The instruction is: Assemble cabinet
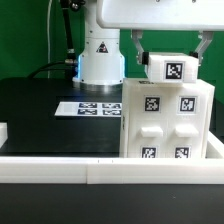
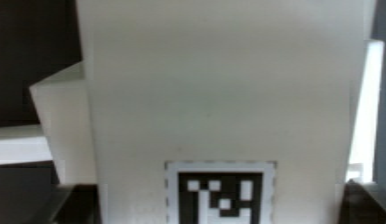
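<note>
The cabinet (image 1: 168,120), a large white box with tagged raised panels on its front, stands at the exterior view's right. A small white tagged block (image 1: 172,70) sits right at the cabinet's top edge. My gripper (image 1: 172,60) comes down from above with one finger on each side of the block and is shut on it. In the wrist view the white block (image 2: 216,90) fills most of the picture, its tag low down between the dark fingertips (image 2: 73,206). My gripper (image 2: 222,206) spans it. Whether the block touches the cabinet top I cannot tell.
The marker board (image 1: 88,107) lies flat on the black table behind the cabinet's left side. The robot's white base (image 1: 100,55) stands behind it. A white rail (image 1: 60,172) runs along the table's front edge.
</note>
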Action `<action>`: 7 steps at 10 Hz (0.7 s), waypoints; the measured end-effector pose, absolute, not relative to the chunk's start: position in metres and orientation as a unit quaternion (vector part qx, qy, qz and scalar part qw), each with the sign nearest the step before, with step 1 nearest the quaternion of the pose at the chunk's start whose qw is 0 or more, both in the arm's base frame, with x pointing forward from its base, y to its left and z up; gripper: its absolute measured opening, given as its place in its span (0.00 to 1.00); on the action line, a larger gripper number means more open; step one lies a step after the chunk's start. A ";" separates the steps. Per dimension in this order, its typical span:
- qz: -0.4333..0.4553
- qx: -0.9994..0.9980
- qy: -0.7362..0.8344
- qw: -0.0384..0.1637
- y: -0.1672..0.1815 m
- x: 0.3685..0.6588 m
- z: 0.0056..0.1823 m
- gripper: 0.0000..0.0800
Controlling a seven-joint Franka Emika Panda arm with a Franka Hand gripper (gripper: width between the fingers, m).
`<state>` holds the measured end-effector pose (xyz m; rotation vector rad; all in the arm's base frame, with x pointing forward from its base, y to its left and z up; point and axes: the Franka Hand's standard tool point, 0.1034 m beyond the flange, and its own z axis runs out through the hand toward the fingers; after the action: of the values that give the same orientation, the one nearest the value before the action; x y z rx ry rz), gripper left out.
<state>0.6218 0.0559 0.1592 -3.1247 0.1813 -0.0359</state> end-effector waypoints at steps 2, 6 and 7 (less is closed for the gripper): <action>-0.011 -0.997 0.077 0.007 0.056 0.622 0.159 0.70; -0.009 -0.963 0.268 0.010 0.057 0.622 0.159 0.70; -0.008 -0.951 0.310 0.010 0.057 0.621 0.158 0.70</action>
<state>0.6215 0.0572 0.1585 -2.9668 0.9680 -0.0263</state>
